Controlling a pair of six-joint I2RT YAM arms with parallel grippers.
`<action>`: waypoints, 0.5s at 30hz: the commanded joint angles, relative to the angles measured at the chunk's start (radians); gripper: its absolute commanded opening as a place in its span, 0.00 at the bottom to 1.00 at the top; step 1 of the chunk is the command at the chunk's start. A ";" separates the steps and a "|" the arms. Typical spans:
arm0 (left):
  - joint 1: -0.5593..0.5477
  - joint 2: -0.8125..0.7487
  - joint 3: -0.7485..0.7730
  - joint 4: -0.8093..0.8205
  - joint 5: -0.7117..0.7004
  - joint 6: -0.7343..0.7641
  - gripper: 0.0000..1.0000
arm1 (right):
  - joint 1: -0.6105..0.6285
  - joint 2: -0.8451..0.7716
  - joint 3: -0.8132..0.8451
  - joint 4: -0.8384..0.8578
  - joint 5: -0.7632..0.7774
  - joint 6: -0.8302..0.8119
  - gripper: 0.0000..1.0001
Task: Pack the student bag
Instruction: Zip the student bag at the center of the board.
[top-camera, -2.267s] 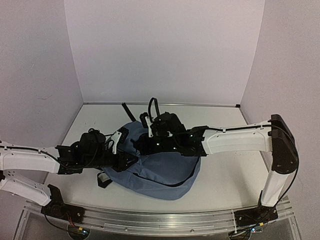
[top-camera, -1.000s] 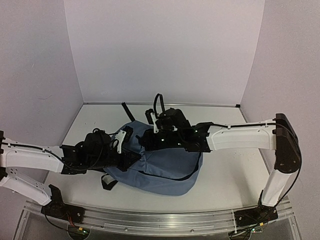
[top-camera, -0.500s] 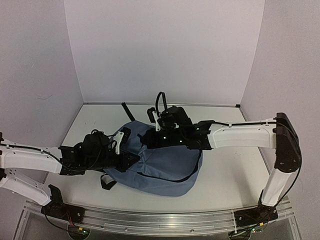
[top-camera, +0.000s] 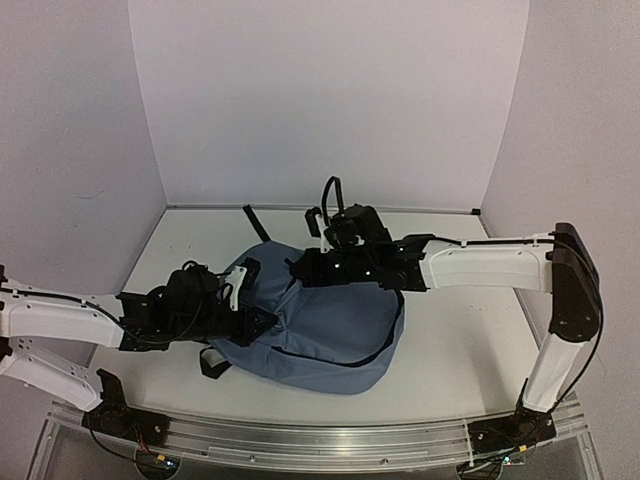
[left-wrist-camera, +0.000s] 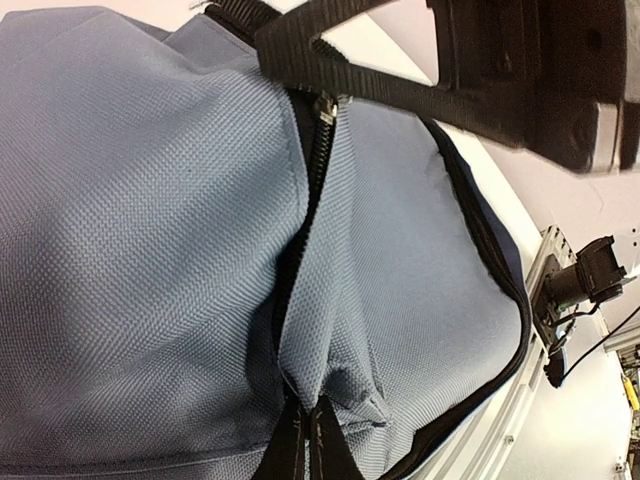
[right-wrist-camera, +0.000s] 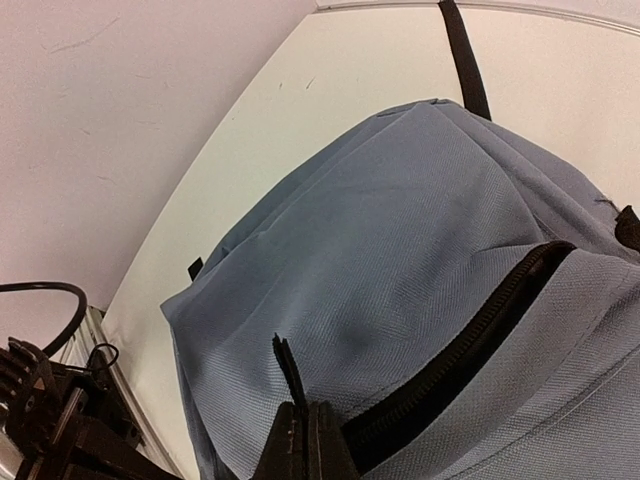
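1. We see the student bag lying on the desk, between both arms.
2. Our left end effector is clenched on a fold of its blue fabric by the zipper.
3. Our right end effector is clenched at the zipper edge, pinching a thin black strip.

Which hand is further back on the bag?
The right hand. It is shut at the bag's upper part, toward the back wall. The left hand pinches the fabric at the near left side.

Slate-blue student bag — black straps, white table
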 joint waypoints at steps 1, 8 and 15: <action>-0.008 -0.024 -0.036 -0.222 0.030 -0.013 0.00 | -0.099 -0.103 0.025 0.146 0.146 -0.008 0.00; -0.008 -0.069 -0.012 -0.261 0.015 -0.008 0.00 | -0.103 -0.103 0.008 0.168 0.056 -0.006 0.00; -0.008 -0.091 0.051 -0.330 -0.002 0.017 0.00 | -0.102 -0.120 -0.053 0.213 -0.028 -0.005 0.00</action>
